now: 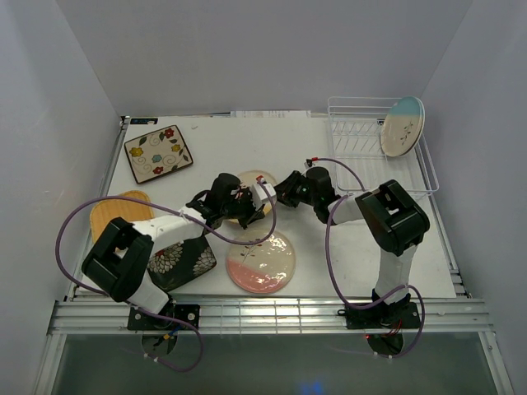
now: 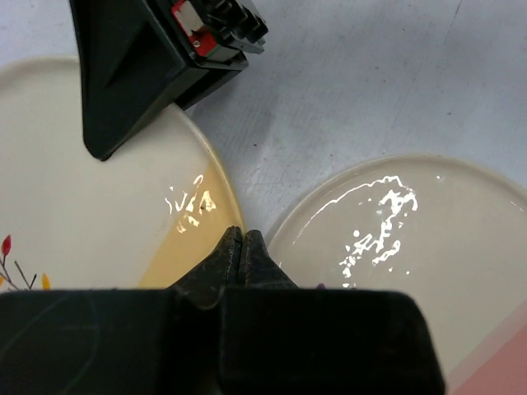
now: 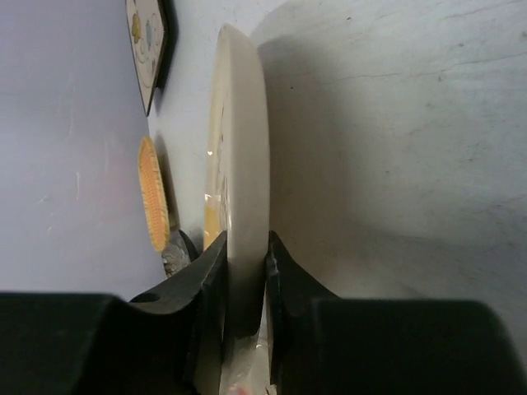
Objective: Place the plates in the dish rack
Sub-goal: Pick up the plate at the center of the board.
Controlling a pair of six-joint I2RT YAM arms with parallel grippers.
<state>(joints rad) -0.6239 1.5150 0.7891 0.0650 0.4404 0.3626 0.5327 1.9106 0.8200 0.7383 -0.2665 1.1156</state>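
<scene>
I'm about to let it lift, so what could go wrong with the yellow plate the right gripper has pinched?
1. The right gripper pinches the yellow-half plate only at its rim; it may pivot or slip when lifted.
2. The shut left gripper sits at that plate's edge beside the pink-half plate; a swing could knock either.
3. The dish rack already holds the blue-half plate, which an incoming plate might strike.

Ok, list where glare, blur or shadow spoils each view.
Left wrist: bright white glare patches sit on the yellow-half plate and the pink-half plate, and the left gripper is a dark, featureless mass. Right wrist: a broad shadow falls beside the plate clamped in the right gripper, and the flowered plate behind is soft. Top external: even light, faint shadows.
</scene>
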